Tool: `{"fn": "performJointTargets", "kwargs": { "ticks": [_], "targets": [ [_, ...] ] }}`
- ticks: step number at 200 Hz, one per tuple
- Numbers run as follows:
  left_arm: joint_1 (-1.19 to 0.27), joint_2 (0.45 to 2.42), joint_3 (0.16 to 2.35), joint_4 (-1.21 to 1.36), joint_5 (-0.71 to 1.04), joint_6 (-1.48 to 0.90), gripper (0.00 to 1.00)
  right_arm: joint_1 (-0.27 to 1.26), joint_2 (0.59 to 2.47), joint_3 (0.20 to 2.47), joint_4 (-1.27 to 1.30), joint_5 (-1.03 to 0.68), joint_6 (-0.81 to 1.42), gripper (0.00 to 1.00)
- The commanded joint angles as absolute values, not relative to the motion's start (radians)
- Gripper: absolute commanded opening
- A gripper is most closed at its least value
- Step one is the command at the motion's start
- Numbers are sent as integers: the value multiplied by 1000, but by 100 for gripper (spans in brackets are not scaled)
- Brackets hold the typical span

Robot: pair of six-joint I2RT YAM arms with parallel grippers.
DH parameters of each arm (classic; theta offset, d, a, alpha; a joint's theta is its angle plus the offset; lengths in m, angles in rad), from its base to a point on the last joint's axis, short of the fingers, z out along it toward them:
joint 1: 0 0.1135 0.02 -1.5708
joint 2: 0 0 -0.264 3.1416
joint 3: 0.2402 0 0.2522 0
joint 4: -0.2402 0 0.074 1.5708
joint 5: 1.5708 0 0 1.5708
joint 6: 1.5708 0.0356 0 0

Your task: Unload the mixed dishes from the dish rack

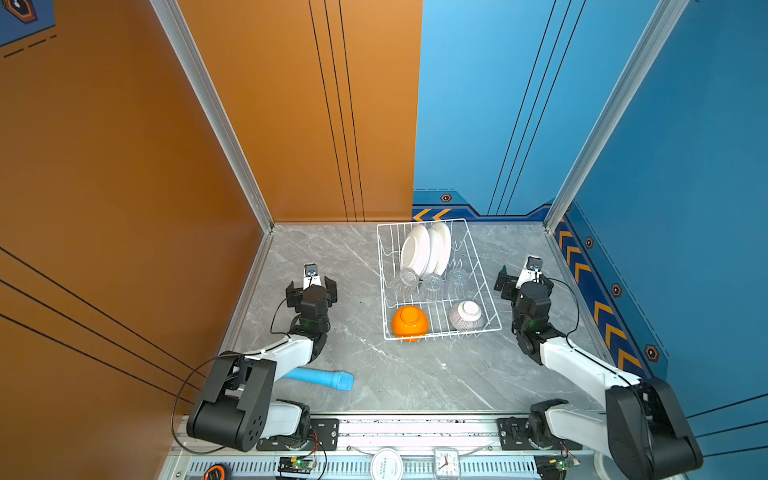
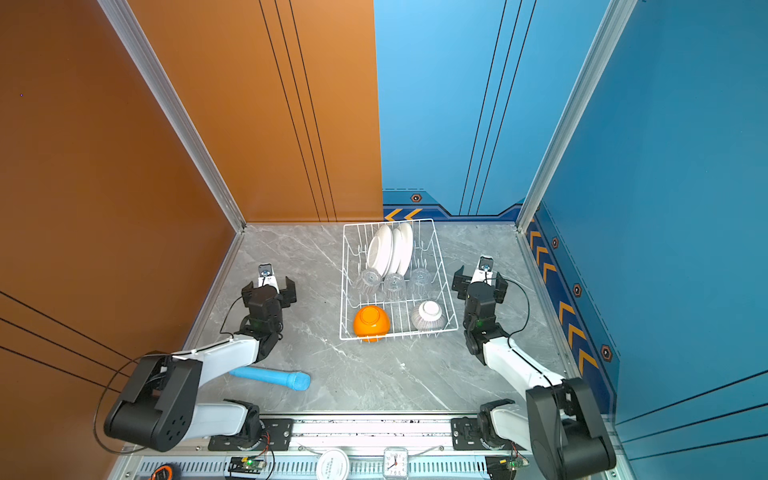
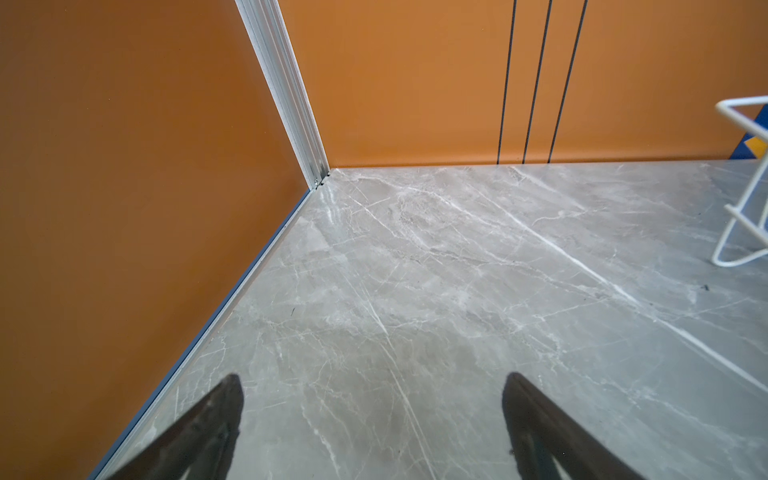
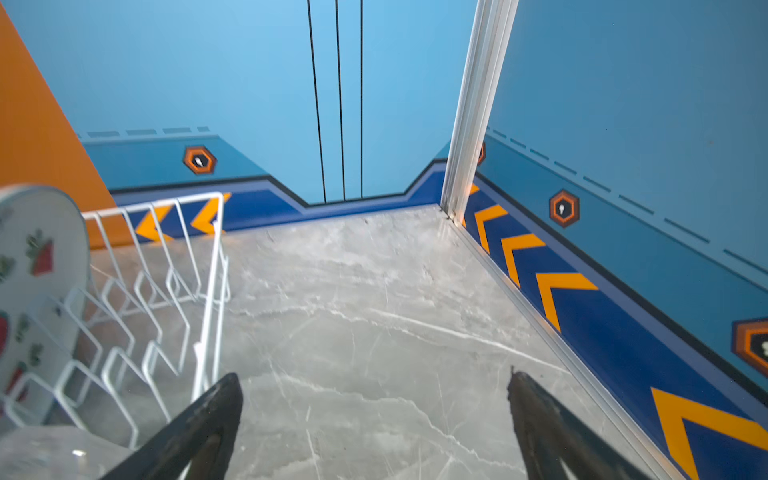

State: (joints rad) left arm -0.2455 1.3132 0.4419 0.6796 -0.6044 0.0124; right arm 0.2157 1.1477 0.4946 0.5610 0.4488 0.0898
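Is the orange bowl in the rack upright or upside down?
Upside down: the orange bowl shows its foot ring facing up, inside the dish rack.

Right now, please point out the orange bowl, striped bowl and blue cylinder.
orange bowl [image 1: 409, 322], in a top view, rounded outside.
striped bowl [image 1: 463, 320], in a top view, striped side.
blue cylinder [image 1: 322, 377], in a top view, its middle.

there was 1 dish rack [image 1: 446, 332], and in it were 3 white plates [image 1: 415, 249], 3 clear tumblers [image 1: 432, 284], 1 orange bowl [image 1: 409, 322] and 1 grey-striped bowl [image 1: 466, 316]. outside it there was 1 light-blue cylinder [image 1: 320, 379].
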Motion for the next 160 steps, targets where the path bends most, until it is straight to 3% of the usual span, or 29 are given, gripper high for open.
{"fn": "performJointTargets", "kwargs": {
  "ticks": [1, 81, 120, 160],
  "targets": [
    [-307, 1248, 484, 512, -733, 20, 98, 220, 1106, 535, 321, 417, 161, 100],
    [-553, 1196, 777, -49, -815, -197, 98, 299, 1101, 775, -200, 171, 263, 100],
    [-618, 1240, 928, -245, -691, -288, 98, 379, 1164, 918, -337, -19, 345, 100],
    [-632, 1256, 971, -247, -513, -358, 98, 411, 1318, 1054, -297, -63, 382, 98]
  ]
}}
